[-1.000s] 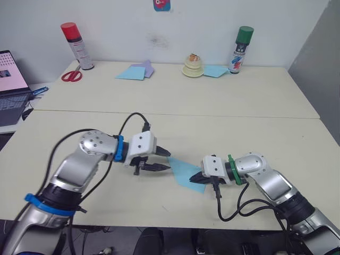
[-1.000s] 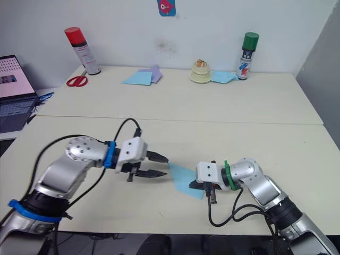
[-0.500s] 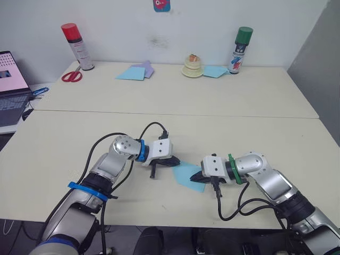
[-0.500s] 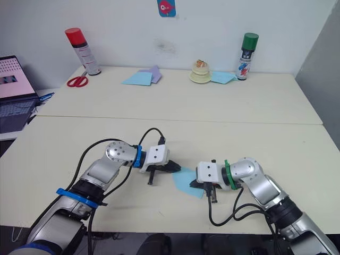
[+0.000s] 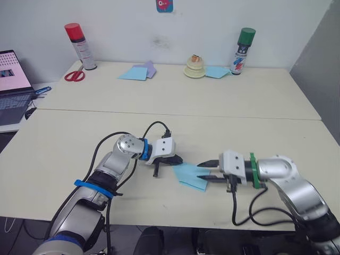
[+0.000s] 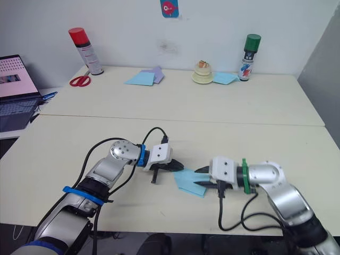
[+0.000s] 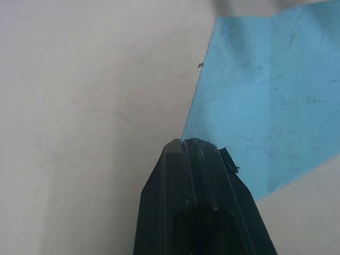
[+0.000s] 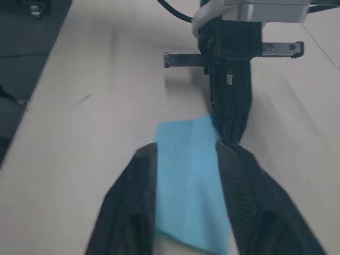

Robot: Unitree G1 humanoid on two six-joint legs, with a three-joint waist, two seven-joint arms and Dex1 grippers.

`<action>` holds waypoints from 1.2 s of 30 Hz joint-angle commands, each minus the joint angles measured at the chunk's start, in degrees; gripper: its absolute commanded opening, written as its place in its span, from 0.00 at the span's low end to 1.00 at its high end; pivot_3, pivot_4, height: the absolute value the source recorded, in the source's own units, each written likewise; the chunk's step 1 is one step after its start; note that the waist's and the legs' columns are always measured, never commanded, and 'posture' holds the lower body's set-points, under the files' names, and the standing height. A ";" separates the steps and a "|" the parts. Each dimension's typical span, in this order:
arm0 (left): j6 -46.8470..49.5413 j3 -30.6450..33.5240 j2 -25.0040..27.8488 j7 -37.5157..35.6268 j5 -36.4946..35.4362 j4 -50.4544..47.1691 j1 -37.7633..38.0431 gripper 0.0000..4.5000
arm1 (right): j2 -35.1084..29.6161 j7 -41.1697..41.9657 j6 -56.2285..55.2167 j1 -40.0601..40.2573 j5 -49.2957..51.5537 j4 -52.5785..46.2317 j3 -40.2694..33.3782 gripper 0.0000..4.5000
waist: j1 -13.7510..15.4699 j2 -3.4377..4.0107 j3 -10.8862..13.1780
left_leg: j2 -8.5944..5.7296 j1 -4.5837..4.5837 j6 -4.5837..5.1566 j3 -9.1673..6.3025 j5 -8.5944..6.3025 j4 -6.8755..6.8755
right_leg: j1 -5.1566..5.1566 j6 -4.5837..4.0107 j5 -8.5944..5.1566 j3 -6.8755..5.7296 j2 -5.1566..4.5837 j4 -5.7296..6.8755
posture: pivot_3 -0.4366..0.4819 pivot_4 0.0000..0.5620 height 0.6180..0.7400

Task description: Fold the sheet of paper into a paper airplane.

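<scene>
Both grippers sit at my sheet of paper: left gripper fingers clenched on its edge, right gripper fingers spread apart.

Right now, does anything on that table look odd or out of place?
Nothing stands out. The folded blue paper lies flat on the table between the left hand and the right hand. The cans, scissors and spare sheets sit tidily along the far edge.

Left gripper: black fingers pressed together, tips at edge of light-blue sheet of paper. Paper lies flat on pale table.
</scene>
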 commanded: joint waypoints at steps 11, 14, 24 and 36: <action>2.19 -1.42 -0.45 -1.82 1.17 0.00 1.28 0.00 | 1.05 -12.88 -22.17 7.14 -17.89 7.04 3.63 0.68 | -0.20 0.01 -0.01 | -0.02 0.52 -0.01 0.08 0.00 -0.03 | 0.50 0.11 0.06 0.08 0.00 -0.24 | 0.48 0.27 0.91; 2.40 -1.24 -0.46 -1.92 1.21 -0.17 1.39 0.00 | 2.04 -15.20 -24.48 5.83 -19.70 9.83 3.72 0.68 | -0.17 0.00 -0.02 | -0.02 0.47 0.00 0.08 -0.01 -0.07 | 0.50 0.11 0.06 0.08 0.01 -0.34 | 0.48 0.27 0.91; 2.91 -1.00 -0.09 -1.89 1.33 -0.82 2.05 0.00 | 3.61 -14.23 -27.67 4.22 -15.77 11.71 3.78 0.68 | -0.14 0.00 -0.01 | 0.00 0.46 0.01 0.07 -0.01 -0.10 | 0.50 0.11 0.06 0.05 0.01 -0.39 | 0.48 0.27 0.91; 2.58 -1.06 0.23 -2.06 1.44 -0.86 2.39 0.00 | 0.96 -11.62 -29.93 6.28 -12.91 11.12 2.55 0.68 | -0.14 0.00 -0.01 | 0.00 0.45 0.01 0.05 -0.01 -0.12 | 0.50 0.11 0.06 0.07 0.00 -0.43 | 0.48 0.27 0.91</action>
